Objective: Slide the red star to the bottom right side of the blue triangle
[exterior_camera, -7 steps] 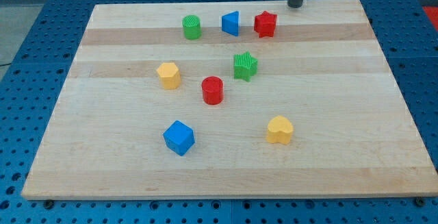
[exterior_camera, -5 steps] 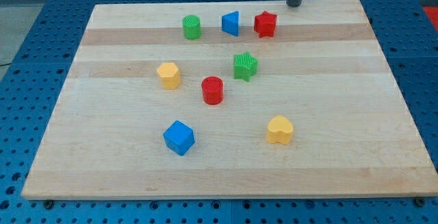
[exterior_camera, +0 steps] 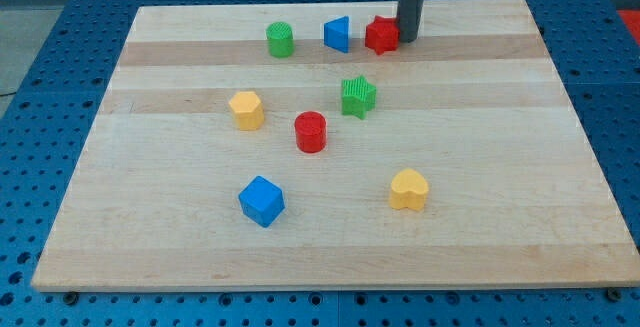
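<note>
tip (exterior_camera: 408,40): bare rod end, nothing to spread or pinch, down on the board right against the red star's right side
red star (exterior_camera: 382,35): touching the tip, on its left
blue triangle (exterior_camera: 338,34): just left of the star, small gap between
green cylinder (exterior_camera: 281,40): further left, same row
green star (exterior_camera: 358,96): below-left of tip
red cylinder (exterior_camera: 311,132): further down-left
yellow heart (exterior_camera: 408,189): well below tip
board (exterior_camera: 500,117): wooden
</note>
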You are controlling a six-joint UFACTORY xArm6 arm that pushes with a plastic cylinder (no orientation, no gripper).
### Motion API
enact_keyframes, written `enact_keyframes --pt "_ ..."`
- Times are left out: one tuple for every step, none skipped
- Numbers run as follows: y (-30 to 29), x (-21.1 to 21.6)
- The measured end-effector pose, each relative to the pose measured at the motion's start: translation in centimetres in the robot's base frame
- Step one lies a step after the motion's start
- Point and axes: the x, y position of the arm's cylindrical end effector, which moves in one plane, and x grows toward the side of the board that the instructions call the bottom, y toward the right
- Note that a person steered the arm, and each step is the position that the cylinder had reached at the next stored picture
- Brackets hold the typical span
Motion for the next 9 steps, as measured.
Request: enact_keyframes --pt "-1.0 0.0" --pt "-2.8 -0.3" --pt "-3.1 -2.2" --pt "-3.3 -2.9" --pt "-3.4 0.5" --pt "-3.4 3.1" --pt "-4.0 3.8" --pt "-3.1 3.3" --pt "0.3 -0.1"
